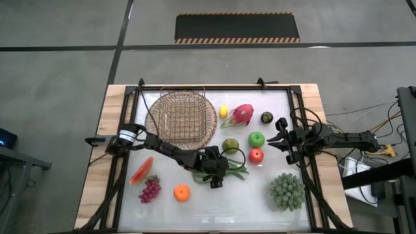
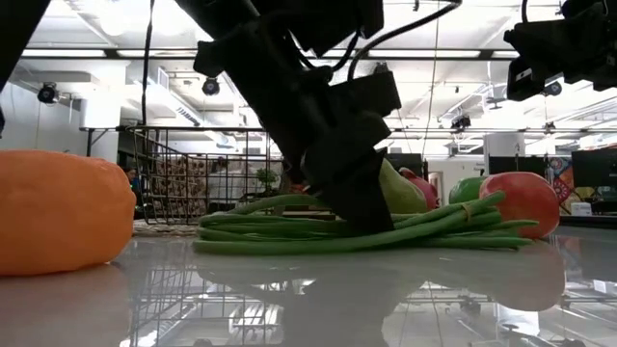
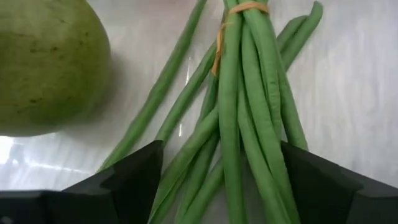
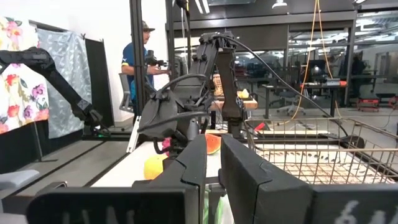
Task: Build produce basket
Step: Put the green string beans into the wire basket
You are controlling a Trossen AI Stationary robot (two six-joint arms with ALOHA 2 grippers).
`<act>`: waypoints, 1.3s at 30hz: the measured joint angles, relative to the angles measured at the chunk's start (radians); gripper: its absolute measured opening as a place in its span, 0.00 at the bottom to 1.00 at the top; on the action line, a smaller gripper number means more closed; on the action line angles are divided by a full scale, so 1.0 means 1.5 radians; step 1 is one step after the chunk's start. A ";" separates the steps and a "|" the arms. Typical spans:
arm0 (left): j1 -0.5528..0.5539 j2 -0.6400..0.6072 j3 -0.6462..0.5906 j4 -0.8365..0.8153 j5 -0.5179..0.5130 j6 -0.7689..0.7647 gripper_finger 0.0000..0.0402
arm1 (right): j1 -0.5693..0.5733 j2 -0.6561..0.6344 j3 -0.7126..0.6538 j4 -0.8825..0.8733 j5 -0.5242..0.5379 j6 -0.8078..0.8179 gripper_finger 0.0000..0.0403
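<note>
The left hand [image 1: 216,174] is found low at the lower centre of the high view, set down over the beans [image 1: 235,170] on the worktop [image 1: 214,208]. In the left wrist view its fingers [image 3: 127,177] are seen spread wide, one on each side of the bundle [image 3: 249,118], with nothing gripped yet. The beans are tied with a tan band [image 3: 219,37]; one or two lie loose beside the pear [image 3: 50,62]. The basket [image 1: 181,117] sits empty at the upper left of the worktop, well apart from the beans. The right hand [image 1: 284,141] is held right of centre in the high view, clear of the worktop; its fingers [image 4: 186,174] are seen nearly together and empty. For the step judged in hand, a grasp of the beans, it is advised that the fingers be closed across the thick of the bundle near the band, so that loose beans are gathered and none slide out; the pear should not be nudged. No brand, label or legible writing is found on any item.
</note>
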 joint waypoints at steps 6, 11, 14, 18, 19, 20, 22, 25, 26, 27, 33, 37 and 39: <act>0.003 0.020 0.003 0.010 0.024 -0.004 0.64 | 0.000 0.000 0.000 0.000 0.000 0.000 0.09; 0.002 0.021 0.003 0.009 0.030 -0.004 0.43 | 0.000 0.000 0.000 0.000 0.000 0.000 0.09; 0.002 0.020 0.002 0.007 0.037 -0.002 0.26 | 0.000 0.000 0.000 0.000 0.000 0.000 0.09; 0.002 0.018 0.002 0.006 0.035 -0.002 0.05 | 0.000 0.000 0.000 0.000 0.000 0.002 0.09; 0.002 0.016 0.001 0.008 0.036 -0.002 0.04 | 0.000 0.000 0.000 0.000 0.000 0.002 0.09; 0.002 0.013 0.001 0.009 0.035 -0.001 0.04 | 0.000 0.000 0.000 0.000 0.000 0.002 0.09; -0.001 0.001 0.001 0.008 0.035 -0.001 0.04 | 0.000 0.000 0.000 0.000 0.000 0.002 0.09; -0.005 -0.024 0.002 -0.017 0.026 0.002 0.04 | 0.000 0.000 0.000 -0.001 0.000 0.002 0.09; -0.005 -0.034 0.001 -0.019 0.025 0.000 0.04 | 0.000 0.000 0.000 -0.001 0.000 0.002 0.09; -0.005 -0.046 0.000 -0.011 0.025 0.000 0.04 | 0.000 0.000 0.000 -0.001 0.000 0.002 0.09; -0.005 -0.070 -0.002 -0.008 0.017 0.012 0.04 | 0.000 0.000 0.000 -0.001 0.000 0.003 0.09; -0.002 -0.076 -0.002 -0.015 0.010 0.018 0.04 | 0.000 0.000 0.000 -0.003 0.000 0.002 0.09; 0.000 -0.074 -0.002 -0.021 0.007 0.001 0.07 | 0.000 0.000 0.000 -0.004 0.000 0.002 0.09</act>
